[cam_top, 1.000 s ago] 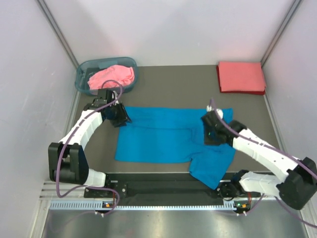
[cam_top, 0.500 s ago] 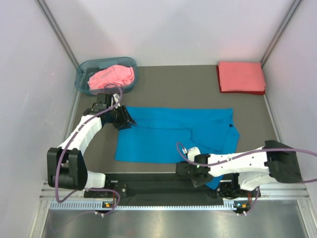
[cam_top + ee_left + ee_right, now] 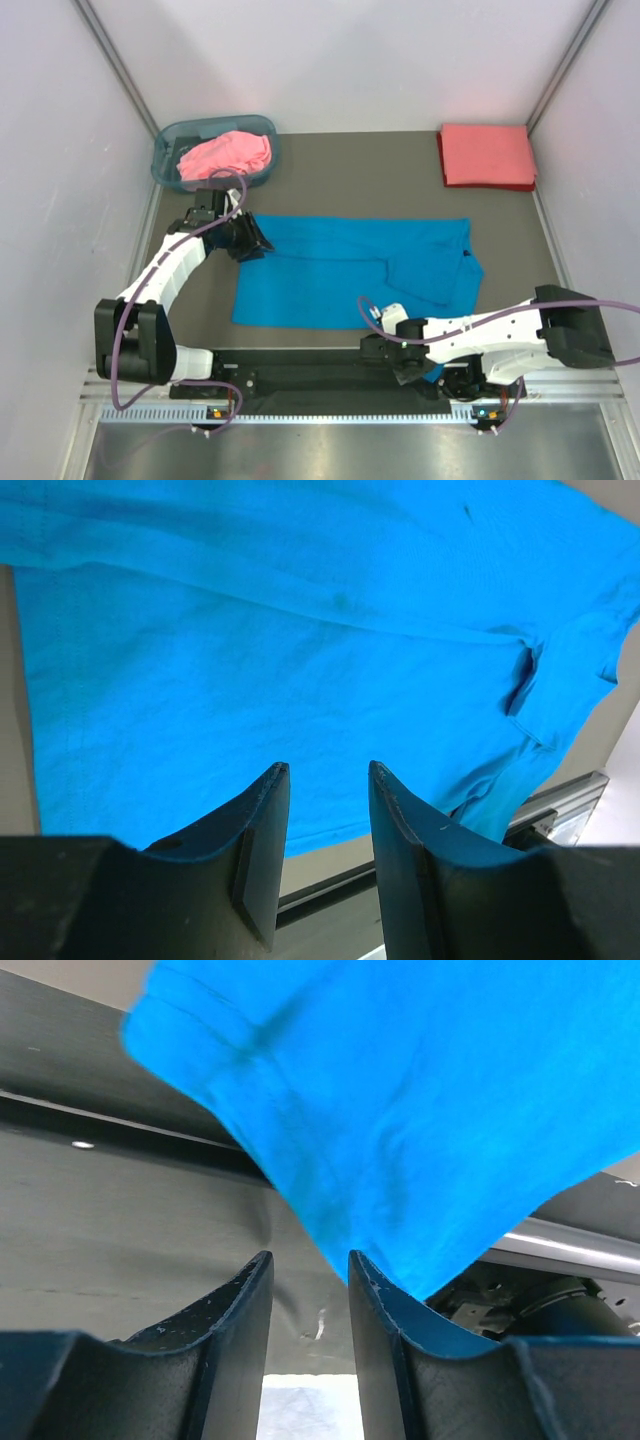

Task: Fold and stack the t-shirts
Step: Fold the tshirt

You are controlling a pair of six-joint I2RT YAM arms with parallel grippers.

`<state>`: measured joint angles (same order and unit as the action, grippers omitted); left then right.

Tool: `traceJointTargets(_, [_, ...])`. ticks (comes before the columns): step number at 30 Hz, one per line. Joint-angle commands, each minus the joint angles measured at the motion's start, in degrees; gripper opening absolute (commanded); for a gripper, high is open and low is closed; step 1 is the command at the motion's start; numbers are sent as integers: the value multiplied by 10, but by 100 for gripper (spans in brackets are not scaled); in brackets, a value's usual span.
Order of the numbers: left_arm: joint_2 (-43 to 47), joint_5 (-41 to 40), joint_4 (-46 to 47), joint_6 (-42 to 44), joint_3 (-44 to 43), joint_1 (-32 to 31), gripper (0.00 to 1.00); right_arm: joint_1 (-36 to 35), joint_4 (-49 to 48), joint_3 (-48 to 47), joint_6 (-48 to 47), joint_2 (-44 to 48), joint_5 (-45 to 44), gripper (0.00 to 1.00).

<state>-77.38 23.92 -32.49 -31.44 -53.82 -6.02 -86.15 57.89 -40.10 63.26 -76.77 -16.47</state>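
Blue t-shirt [image 3: 340, 270] cloth is at both sets of jaws. Left gripper [image 3: 254, 243] jaws spread, nothing between them. In the left wrist view [image 3: 325, 770] the gap shows flat blue cloth, and grey table and the dark rail past its near edge. This gripper sits at the shirt's far-left corner. Right gripper [image 3: 372, 348] jaws are parted by a narrower gap and nothing is pinched. In the right wrist view [image 3: 310, 1255] a blue fold hangs right at the tips and runs along one finger [image 3: 420, 1340]; can't tell if it touches. This gripper is low at the near edge of the desk [image 3: 350, 180], by the shirt's near hem. Its arm stretches across the near-right part of the shirt, and a scrap of blue shows under the arm. The shirt is spread mid-desk, long side running left to right, with a crease across it and its right end bunched. Pink t-shirt [image 3: 225, 153] lies crumpled in the translucent blue-grey basket [image 3: 166, 165] at the far-left corner, near the left gripper. Coral-red t-shirt [image 3: 487, 155] is folded into a neat rectangle at the far-right corner, well apart from the blue one. Black rail [image 3: 300, 380] runs along the near edge.
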Motion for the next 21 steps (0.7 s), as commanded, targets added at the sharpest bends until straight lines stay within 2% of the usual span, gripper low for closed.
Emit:
traceJointTargets(1, [22, -11, 28, 0, 3, 2, 42, -9, 5, 12, 1, 9, -3, 36])
traceJointTargets(10, [22, -26, 25, -3, 1, 2, 42, -2, -15, 15, -7, -36, 6, 33])
traceJointTargets(16, [24, -45, 17, -4, -3, 2, 42, -2, -6, 13, 4, -34, -1, 13])
traceJointTargets(19, [35, -109, -6, -26, -11, 2, 42, -3, 22, -3, 20, -37, -15, 0])
traceJointTargets(21, [43, -193, -40, -44, -22, 2, 42, -2, 49, -31, 37, -43, -36, 0])
